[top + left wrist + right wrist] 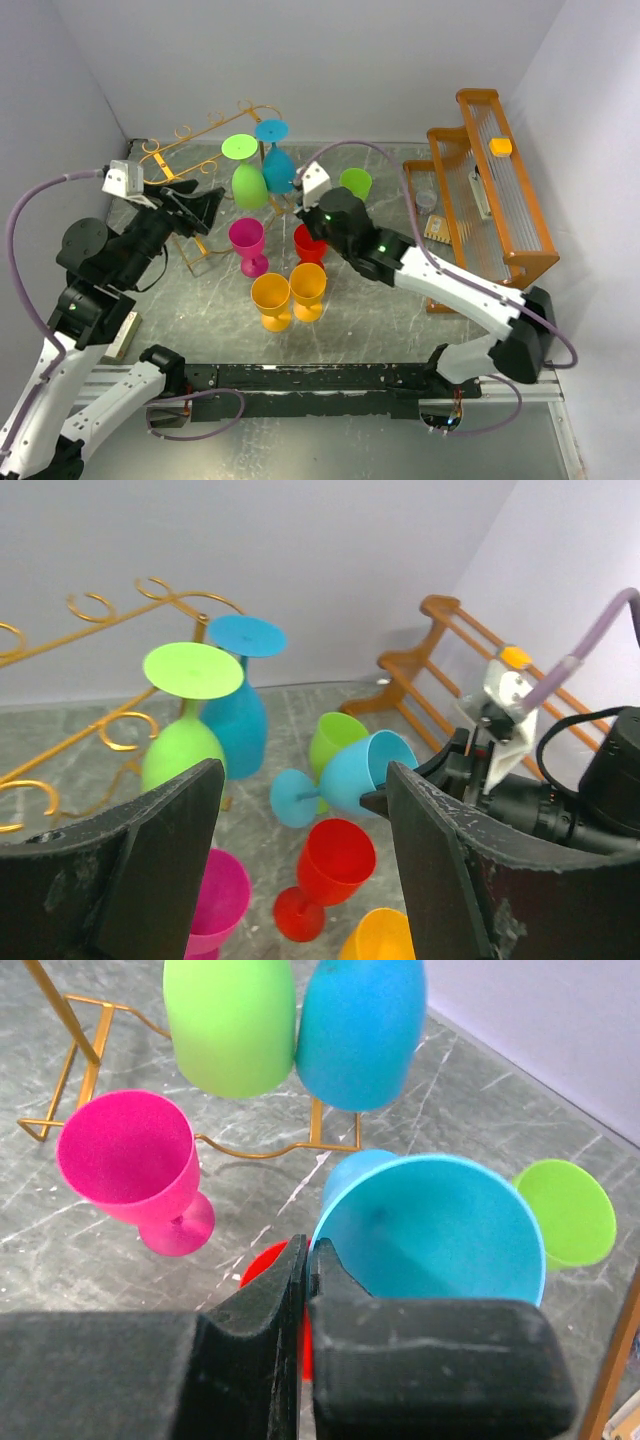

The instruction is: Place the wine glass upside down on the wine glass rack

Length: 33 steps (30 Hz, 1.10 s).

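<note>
Right wrist | right end effector (308,1265) pinches blue wine glass (430,1225) rim

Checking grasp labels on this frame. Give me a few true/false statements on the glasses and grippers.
1. The right gripper is shut on the rim of a blue glass. True.
2. The left gripper holds the pink glass. False: it is open and empty, and the pink glass stands upright on the table.
3. A green glass and a second blue glass hang upside down on the wire rack. True.
4. The held blue glass is already hung on the wire rack. False: it is apart from the rack, tipped on its side in the right gripper.
</note>
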Motion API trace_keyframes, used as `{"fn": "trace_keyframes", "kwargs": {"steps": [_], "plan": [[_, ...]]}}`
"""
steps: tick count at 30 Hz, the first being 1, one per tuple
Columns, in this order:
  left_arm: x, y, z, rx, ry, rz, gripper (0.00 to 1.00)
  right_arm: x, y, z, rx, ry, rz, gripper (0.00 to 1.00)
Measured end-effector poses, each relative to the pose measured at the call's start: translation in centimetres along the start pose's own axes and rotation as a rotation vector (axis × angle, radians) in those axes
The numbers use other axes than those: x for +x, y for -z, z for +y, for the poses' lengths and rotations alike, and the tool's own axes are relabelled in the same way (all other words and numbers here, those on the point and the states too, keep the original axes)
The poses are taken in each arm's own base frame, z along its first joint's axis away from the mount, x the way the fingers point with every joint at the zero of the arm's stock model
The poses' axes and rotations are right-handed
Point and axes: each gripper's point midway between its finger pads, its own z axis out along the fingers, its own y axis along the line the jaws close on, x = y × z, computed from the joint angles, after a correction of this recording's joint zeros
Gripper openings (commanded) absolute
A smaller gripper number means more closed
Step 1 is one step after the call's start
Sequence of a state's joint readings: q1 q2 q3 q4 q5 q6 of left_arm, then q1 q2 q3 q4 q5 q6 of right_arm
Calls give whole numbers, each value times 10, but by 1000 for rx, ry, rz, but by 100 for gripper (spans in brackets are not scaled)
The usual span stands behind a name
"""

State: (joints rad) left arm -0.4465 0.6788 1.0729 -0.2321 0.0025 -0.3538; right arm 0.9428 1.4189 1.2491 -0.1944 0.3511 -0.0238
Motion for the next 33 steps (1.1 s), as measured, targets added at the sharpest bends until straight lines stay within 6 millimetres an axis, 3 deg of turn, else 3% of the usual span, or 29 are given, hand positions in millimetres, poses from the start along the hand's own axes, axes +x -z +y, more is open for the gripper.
{"fn": "trace_keyframes", "kwargs": {"steps": [7,11,17,22,25,33], "plan": [[40,-22,-21,136,174,64,77,-11,49,-20,19,-77,-172,0],[60,-35,-34,199,315,122,77,-32,77,-31,25,-137,-308,0],[61,-48,-49,230,544,172,78,-69,108,-38,-4,-220,-484,0],[38,-61,-67,269,681,186,78,-96,130,-36,-64,-281,-610,0],[35,-66,-79,337,773,192,77,-107,141,-33,-108,-299,-669,0],[78,-71,-111,380,892,318,73,-126,158,-24,-195,-328,-768,0]]}}
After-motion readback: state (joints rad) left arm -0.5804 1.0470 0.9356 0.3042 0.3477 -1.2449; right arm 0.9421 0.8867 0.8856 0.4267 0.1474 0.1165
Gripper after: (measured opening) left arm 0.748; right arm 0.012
